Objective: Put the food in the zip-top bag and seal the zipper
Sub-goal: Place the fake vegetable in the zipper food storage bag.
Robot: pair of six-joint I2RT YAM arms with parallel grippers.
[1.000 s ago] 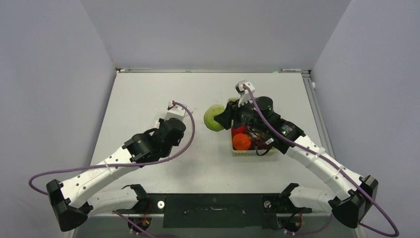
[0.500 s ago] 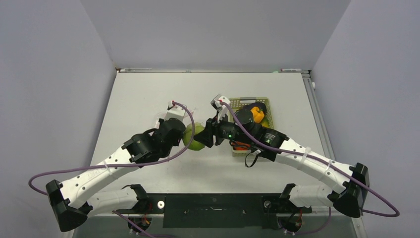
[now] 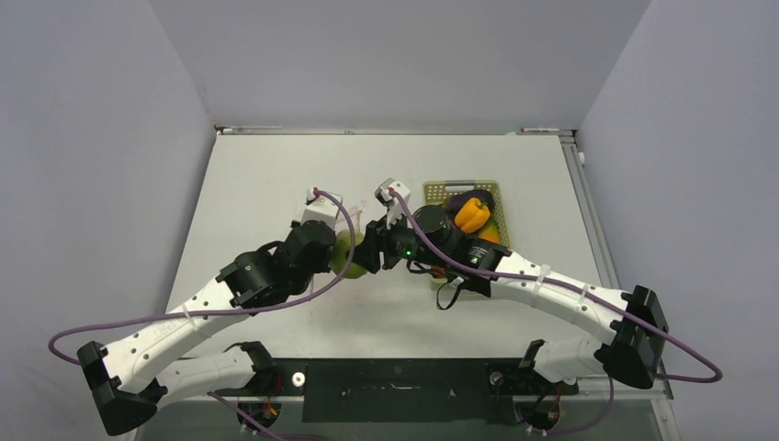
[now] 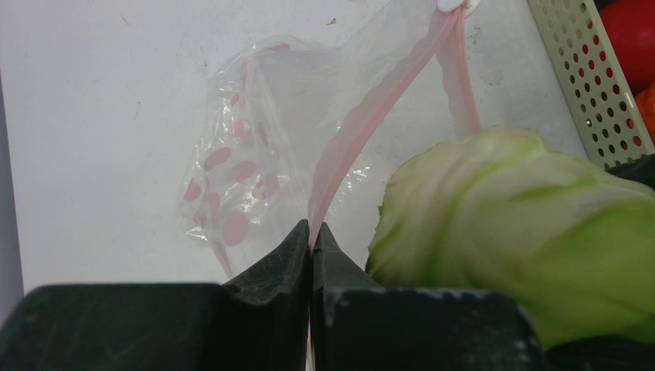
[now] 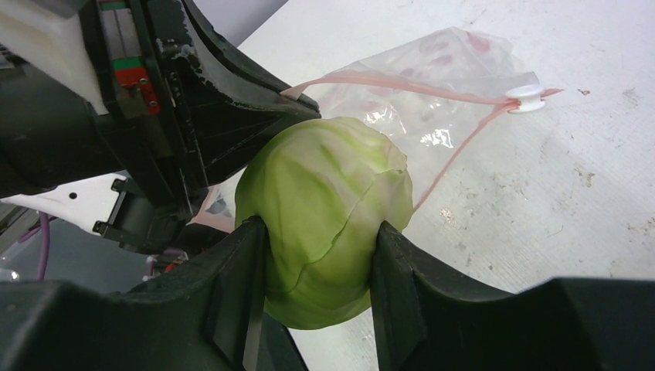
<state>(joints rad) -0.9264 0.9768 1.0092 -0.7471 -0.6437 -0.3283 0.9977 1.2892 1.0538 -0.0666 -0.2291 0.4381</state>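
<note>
My left gripper (image 4: 313, 228) is shut on the pink zipper (image 4: 363, 124) of the clear zip-top bag (image 4: 255, 131), which lies crinkled on the white table with its mouth held up. The zipper's white slider (image 5: 527, 98) sits at the far end of the strip. My right gripper (image 5: 320, 247) is shut on a round, pale green leafy toy vegetable (image 5: 324, 209), held just beside the left fingers at the bag's mouth. From above, this green food (image 3: 347, 254) shows between the two wrists, and the bag is mostly hidden under them.
A pale yellow-green mesh basket (image 3: 462, 186) stands to the right of the grippers, holding a yellow pepper (image 3: 473, 214), a dark eggplant (image 3: 457, 197) and a red tomato (image 4: 637, 39). Its perforated wall (image 4: 571, 77) is close to the bag's slider end.
My right arm has swung left from the basket, carrying the green vegetable up to the bag's mouth. The left arm shifted slightly and kept its grip.
</note>
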